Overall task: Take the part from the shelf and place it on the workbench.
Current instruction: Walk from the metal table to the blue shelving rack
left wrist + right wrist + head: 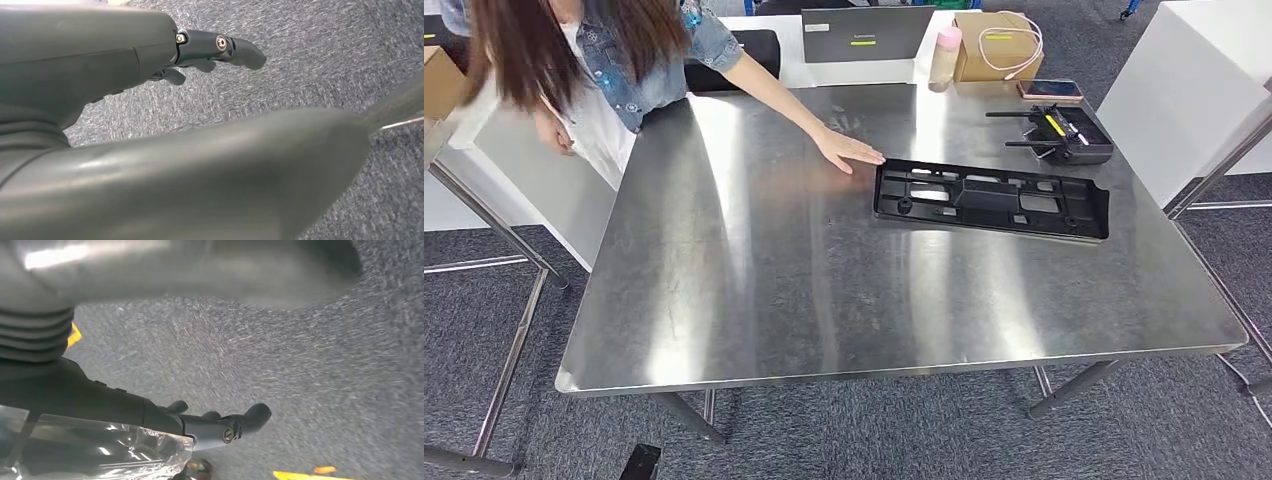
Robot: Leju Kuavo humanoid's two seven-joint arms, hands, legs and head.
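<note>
Left robot hand (215, 50) empty, fingers apart, right robot hand (220, 427) likewise, part (991, 198) flat on workbench (754, 290)

Black part (991, 198) – long perforated frame – flat on workbench (754, 290)

Black part (991, 200) flat on steel workbench (754, 290), person's hand (849, 150) just beside it.

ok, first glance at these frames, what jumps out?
The long black plastic part lies flat on the right half of the steel workbench, with a person's hand resting just beside its left end. Behind it sits a black controller, a phone and a cardboard box. Both wrist views show the left hand and right hand over grey carpet, holding nothing.
</note>
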